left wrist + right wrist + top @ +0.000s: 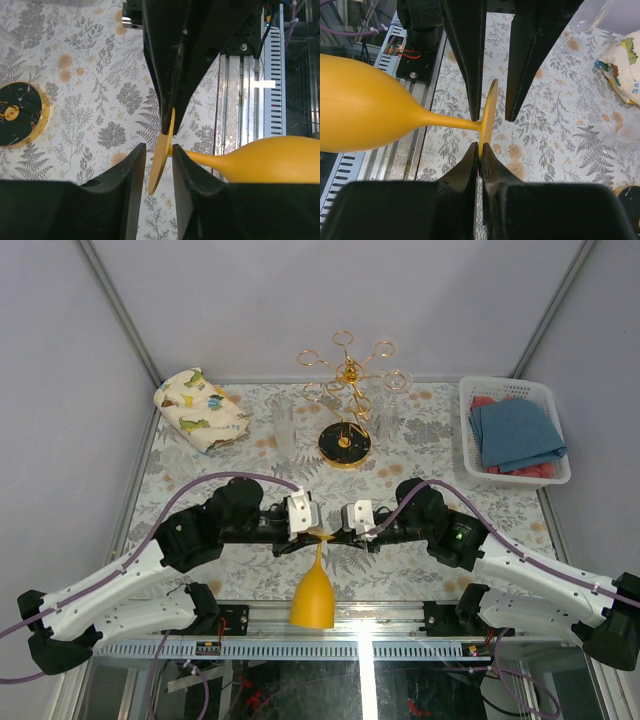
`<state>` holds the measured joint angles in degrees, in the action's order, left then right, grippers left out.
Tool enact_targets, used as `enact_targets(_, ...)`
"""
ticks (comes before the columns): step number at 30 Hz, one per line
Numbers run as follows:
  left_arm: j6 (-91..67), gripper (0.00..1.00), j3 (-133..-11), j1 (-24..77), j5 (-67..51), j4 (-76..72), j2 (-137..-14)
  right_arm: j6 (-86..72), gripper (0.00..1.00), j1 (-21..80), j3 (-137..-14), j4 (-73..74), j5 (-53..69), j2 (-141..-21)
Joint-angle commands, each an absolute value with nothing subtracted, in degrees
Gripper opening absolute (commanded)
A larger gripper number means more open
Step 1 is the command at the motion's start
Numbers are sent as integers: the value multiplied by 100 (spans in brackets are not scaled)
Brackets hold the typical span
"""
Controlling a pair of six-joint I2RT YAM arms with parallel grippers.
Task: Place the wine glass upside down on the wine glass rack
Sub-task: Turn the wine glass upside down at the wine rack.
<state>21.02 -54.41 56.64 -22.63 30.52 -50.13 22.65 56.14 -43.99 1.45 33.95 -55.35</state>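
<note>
1. The right gripper (pixel 479 151) is clenched on the rim of the round foot of the yellow wine glass (pixel 365 110). Its 2 fingers pinch the thin disc at its edge.
2. The left gripper (pixel 158 149) is released. Its 2 fingers stand on either side of the same foot, next to where the stem joins it, and a gap shows beside the disc.
3. The glass is in the air between the 2 grippers, off the table (pixel 250 575). Its foot is on the far side, and its stem and bowl point toward the near edge. In the top view the bowl shows over the metal rail (pixel 400 648) between the arm bases.
4. Both arms reach in from the near corners, and their grippers face each other over the near middle of the table.
5. The wine glass rack (pixel 345 445) stands at the far middle, well apart from the glass. Its black base is on the table and its ring-ended arms spread above.
6. A dinosaur-print cloth (pixel 200 408) lies at the far left.
7. A white basket (pixel 470 435) at the far right holds a blue cloth (pixel 515 432).
</note>
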Motion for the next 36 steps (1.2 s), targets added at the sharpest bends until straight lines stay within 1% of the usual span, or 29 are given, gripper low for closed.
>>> enact_targets(1,1729,31,-5464,5698,-1824,2549,-4732,2621,0,5633,-4608,70,3177,-5470)
enact_targets(4,1428,39,-5391,5698,-1399,2265,-4476,2784,0,5633,-4586,196,2824,-5414)
enact_targets(9,789,45,-5330,5696,-635,1992,-4188,2921,0,5629,-4582,351,1893,-5338)
enact_targets(15,-14,49,-5137,5697,129,1925,-4157,3292,0,5625,-4353,217,831,-5098)
enact_targets(22,-914,52,-4718,5702,76,1171,-4168,3699,0,5633,-4095,-328,207,-4656)
enact_targets(30,-1700,51,-4515,5700,70,240,-4734,3740,0,5629,-4062,-588,293,-4574)
enact_targets(32,-1770,49,-4539,5697,-1,122,-4937,3747,0,5629,-4086,-581,327,-4602)
enact_targets(36,-1837,42,-4560,5702,-84,-24,-5231,3695,0,5628,-4142,-650,399,-4590)
